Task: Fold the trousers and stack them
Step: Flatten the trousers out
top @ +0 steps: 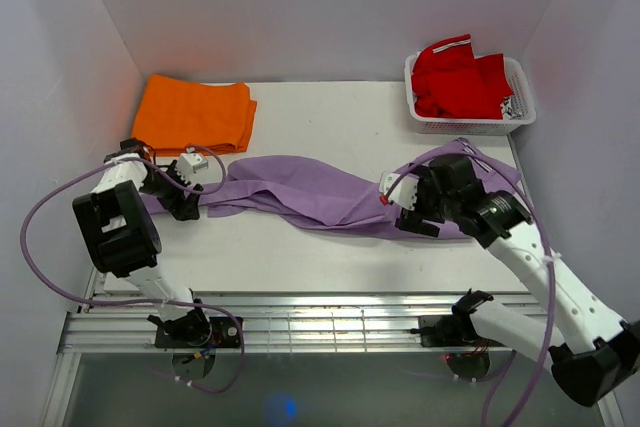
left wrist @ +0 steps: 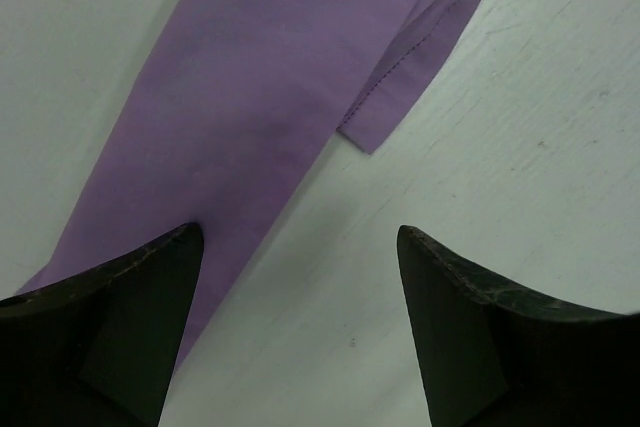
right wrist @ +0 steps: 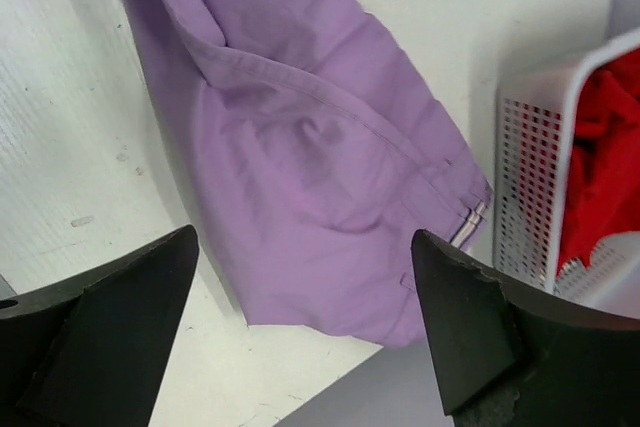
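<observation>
The lilac trousers (top: 310, 195) lie stretched across the middle of the white table, legs to the left, waistband to the right. My left gripper (top: 188, 209) is open and empty over the leg ends; in the left wrist view its fingers (left wrist: 130, 317) straddle bare table beside a leg hem (left wrist: 270, 77). My right gripper (top: 412, 222) is open and empty above the waistband end; the right wrist view shows the waist (right wrist: 310, 167) with thin white stripes between my fingers (right wrist: 470, 317), near the table's edge.
A folded orange garment (top: 195, 112) lies at the back left. A white basket (top: 520, 112) with a red garment (top: 458, 77) stands at the back right, also in the right wrist view (right wrist: 540, 177). White walls enclose the table.
</observation>
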Robot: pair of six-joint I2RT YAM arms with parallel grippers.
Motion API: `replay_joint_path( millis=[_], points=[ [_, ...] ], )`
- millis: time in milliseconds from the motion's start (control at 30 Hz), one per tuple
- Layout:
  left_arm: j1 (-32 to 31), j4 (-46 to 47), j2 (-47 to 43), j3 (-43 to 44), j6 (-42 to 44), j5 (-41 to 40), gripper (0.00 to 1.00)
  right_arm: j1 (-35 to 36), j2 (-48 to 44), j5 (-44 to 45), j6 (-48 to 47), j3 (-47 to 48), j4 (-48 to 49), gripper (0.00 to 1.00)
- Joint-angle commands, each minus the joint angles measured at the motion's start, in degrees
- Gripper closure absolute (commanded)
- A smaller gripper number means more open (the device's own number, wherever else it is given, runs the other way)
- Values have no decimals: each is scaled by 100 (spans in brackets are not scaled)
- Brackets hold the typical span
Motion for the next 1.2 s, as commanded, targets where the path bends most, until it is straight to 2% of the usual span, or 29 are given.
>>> replay_joint_path(
  millis=[0, 133, 267, 300, 367, 433, 500, 667, 833, 967, 1033, 1067, 1100, 1133, 1167],
  points=[
    [-9, 378, 112, 20, -46, -368, 12, -184, 731, -492, -707, 151, 187, 9],
    [26, 914, 201, -384, -257, -772, 21, -403, 1489, -509, -1084, 266, 442, 13],
    [271, 1249, 218, -719, -328, -1098, 48, -492, 1823, -615, -1279, 362, 987, 15],
    [341, 1240, 192, -745, -284, -1176, 59, -492, 1972, -667, -1279, 458, 1031, 15],
    [630, 1197, 122, -781, -108, -1238, 70, -492, 2140, -957, -1148, 809, 1058, 15],
    [868, 960, -1, -772, 163, -1160, 92, -483, 2368, -1203, -911, 1047, 1119, 15],
    [1184, 828, -133, -850, 357, -1142, 100, -422, 2674, -1669, -481, 1528, 1058, 15],
    [1800, 143, -826, -694, 1208, -634, 100, -53, 3300, -2065, 189, 2331, 821, 15],
    [1801, -921, -1538, 271, 1387, 508, 100, -8, 3494, -1496, -397, 2052, 1233, 22],
    [1521, -1133, -1750, 1309, 633, 1737, 100, -271, 3573, -1204, -629, 2006, 1348, 24],
    [1310, -985, -1707, 1748, -175, 2021, 100, -386, 3503, -1187, -646, 2015, 1400, 25],
    [1074, -801, -1672, 2116, -578, 2118, 100, -491, 3459, -1169, -681, 1980, 1444, 25],
    [776, -233, -1610, 2320, -1444, 2223, 100, -596, 3363, -1169, -820, 1919, 1479, 25],
    [773, 207, -1566, 2322, -1966, 2155, 100, -632, 3327, -1125, -822, 1918, 1480, 25],
    [451, 664, -1522, 2365, -2475, 2006, 100, -676, 3301, -1038, -1039, 1814, 1480, 27]
  ],
)
